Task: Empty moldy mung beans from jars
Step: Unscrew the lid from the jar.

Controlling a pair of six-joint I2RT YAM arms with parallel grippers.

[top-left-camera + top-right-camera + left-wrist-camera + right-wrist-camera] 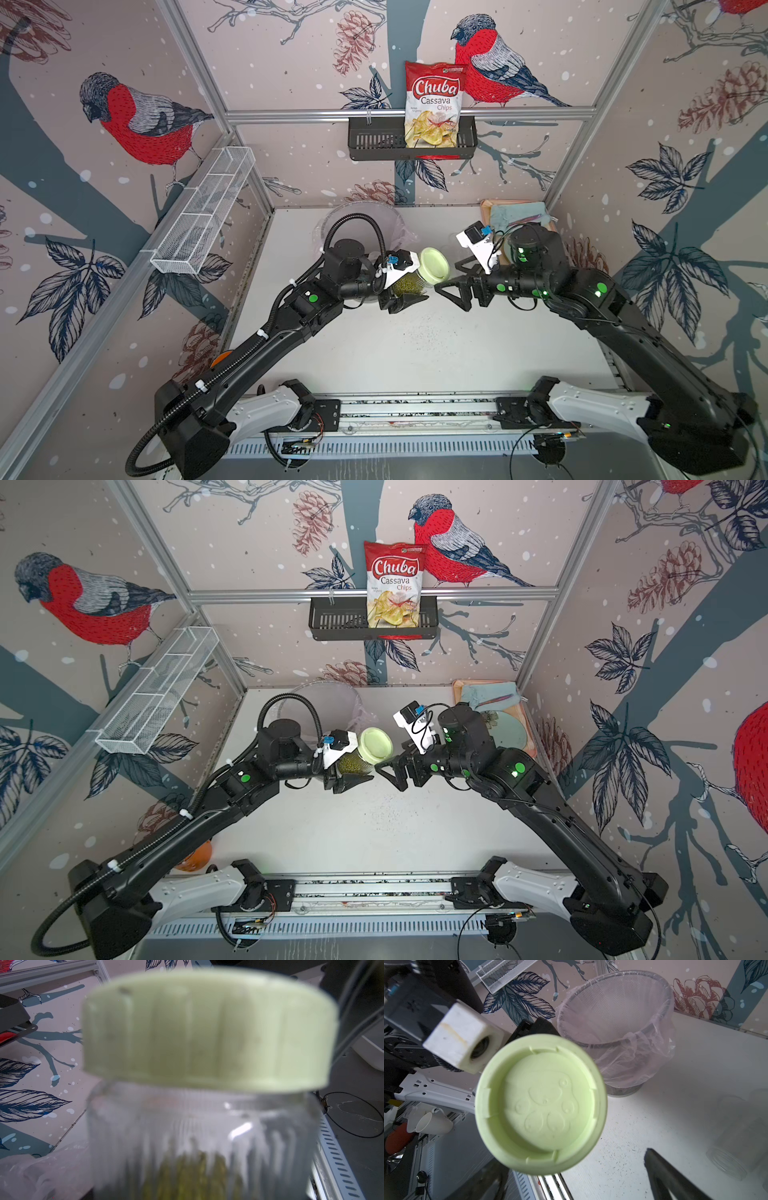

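Mung beans (406, 286) in the green-lidded jar (417, 279), top view: left gripper (409, 293) clamps it sideways just in front of the lined bin (355, 208), right gripper (448, 277) gaping beside. Left wrist: jar's a blur, claw hidden. Right wrist: lid (540, 1103) hides the jar body.

The jar (197, 1136) looks like clear ribbed glass with bright glints, its lid (542, 1103) is matt pale green plastic, fluted round the edge and embossed on the face, and the mung beans (409, 284) inside are dull olive. The bin (616, 1007) is fine grey metal mesh lined with a thin, crinkled, faintly glossy pinkish plastic bag (643, 1051); the table (685, 1088) is smooth matt white, peppered with black specks (623, 1155). The chip bag (434, 104) is shiny printed film, its slotted basket (374, 139) matt black, the rail (291, 115) brushed aluminium, the rack (203, 212) white-coated wire mesh.
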